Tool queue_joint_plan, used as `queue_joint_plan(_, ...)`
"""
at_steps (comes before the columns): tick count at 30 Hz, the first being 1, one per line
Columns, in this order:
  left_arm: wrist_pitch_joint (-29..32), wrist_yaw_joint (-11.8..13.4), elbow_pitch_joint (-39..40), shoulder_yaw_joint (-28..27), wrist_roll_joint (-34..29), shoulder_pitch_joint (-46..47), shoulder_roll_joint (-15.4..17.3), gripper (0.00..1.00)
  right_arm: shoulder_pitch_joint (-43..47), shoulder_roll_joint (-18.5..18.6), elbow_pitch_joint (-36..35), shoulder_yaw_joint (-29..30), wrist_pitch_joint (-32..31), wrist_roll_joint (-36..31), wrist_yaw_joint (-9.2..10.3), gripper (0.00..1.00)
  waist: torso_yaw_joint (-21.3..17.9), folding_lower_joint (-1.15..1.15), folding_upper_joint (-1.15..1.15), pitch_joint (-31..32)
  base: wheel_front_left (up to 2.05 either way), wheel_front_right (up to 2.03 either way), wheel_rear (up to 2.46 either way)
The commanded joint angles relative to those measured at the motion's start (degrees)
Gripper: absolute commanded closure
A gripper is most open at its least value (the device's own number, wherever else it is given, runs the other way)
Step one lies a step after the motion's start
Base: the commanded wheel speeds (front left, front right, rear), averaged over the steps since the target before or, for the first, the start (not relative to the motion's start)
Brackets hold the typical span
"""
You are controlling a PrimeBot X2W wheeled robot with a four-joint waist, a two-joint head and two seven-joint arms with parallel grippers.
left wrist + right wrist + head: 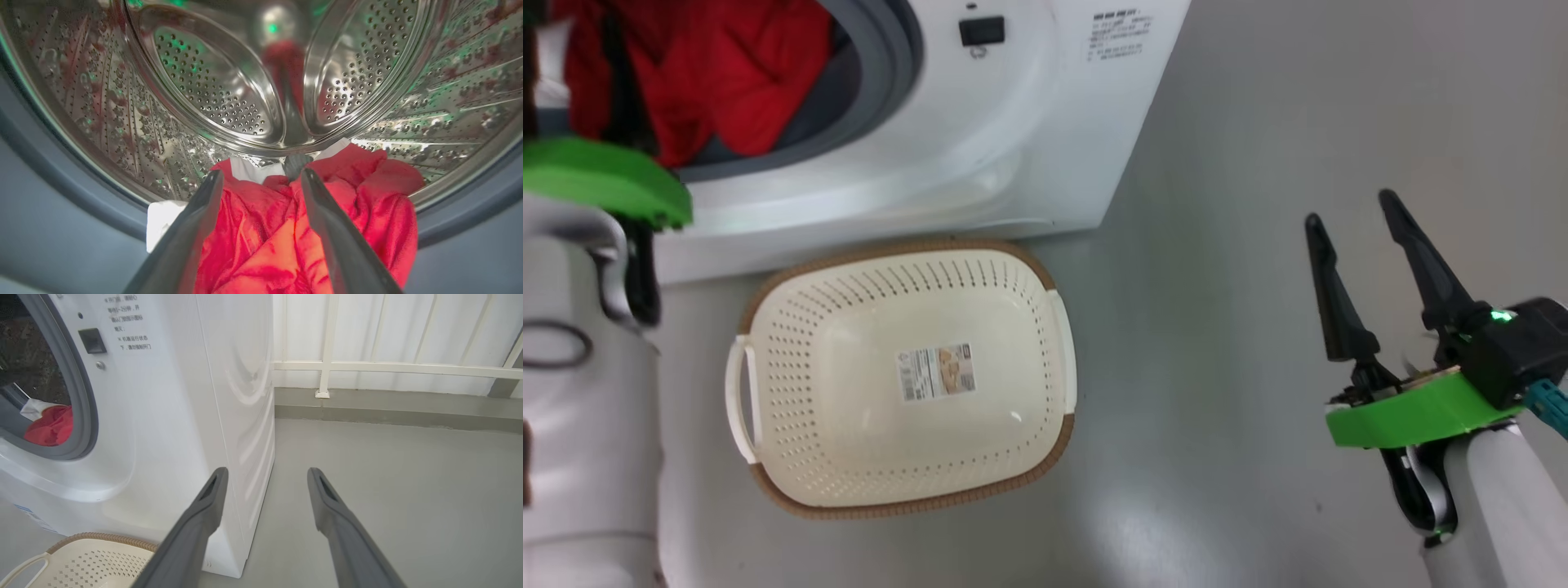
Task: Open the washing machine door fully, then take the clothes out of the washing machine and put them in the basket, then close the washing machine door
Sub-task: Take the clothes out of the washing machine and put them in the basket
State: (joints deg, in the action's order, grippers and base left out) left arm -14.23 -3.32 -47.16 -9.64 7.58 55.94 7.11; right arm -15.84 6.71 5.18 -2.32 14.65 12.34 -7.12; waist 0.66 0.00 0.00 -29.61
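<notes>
The clothes (286, 245), a bright red heap with a bit of white cloth at its edges, lie at the front of the steel drum (212, 94), spilling toward the mouth of the washing machine (980, 147). The opening stands uncovered, its grey rubber ring (882, 73) framing the red fabric. The basket (792, 327) sits on the floor just in front of the machine's base, upright and with only a paper label (935, 371) on its bottom.

The floor (1241, 122) is smooth, pale grey and slightly glossy. Beyond the machine's side a low grey kerb (388, 408) runs along the wall, with a white railing (392, 367) above it against pale sheeting.

The left gripper (261, 173) reaches into the drum's mouth, fingers spread apart over the red heap with cloth showing between them; whether they touch it cannot be told. In the head view its pale forearm (580, 392) rises along the left edge toward the opening. The right gripper (1350, 208) hangs over bare floor to the right of the machine and well apart from the basket, fingers released, wide and holding nothing, pointing past the machine's corner.
</notes>
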Motion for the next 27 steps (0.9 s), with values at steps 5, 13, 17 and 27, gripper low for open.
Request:
queue_joint_plan(5, 2.5, 3.2, -6.9, -0.6, -1.7, 6.1, 5.8, 0.0, -1.9, -0.4, -0.4, -3.6, 0.3, 0.0, -0.36, 0.0, -2.1, 0.0, 0.0, -4.2, 0.0, 0.0, 0.0)
queue_joint_plan(13, 9.9, 5.6, -16.3, 2.3, -4.9, 11.9, 10.0, 0.0, -2.6, -1.0, 0.9, -5.8, 0.3, 1.7, -0.36, 0.0, -5.2, 0.0, 0.0, -4.6, 0.0, 0.0, 0.0)
queue_joint_plan(17, 12.7, 7.3, -19.0, 3.5, -6.1, 13.5, 11.8, 0.0, -2.9, -1.3, 1.4, -6.5, 0.3, 2.5, -0.36, 0.0, -6.7, 0.0, 0.0, -5.0, 0.0, 0.0, 0.0)
queue_joint_plan(27, 16.8, 9.1, -23.0, 5.3, -7.0, 15.0, 13.9, 0.0, -2.6, -2.2, 1.8, -6.9, 0.3, 3.0, -0.36, 0.0, -7.9, 0.0, 0.0, -5.7, 0.0, 0.0, 0.0)
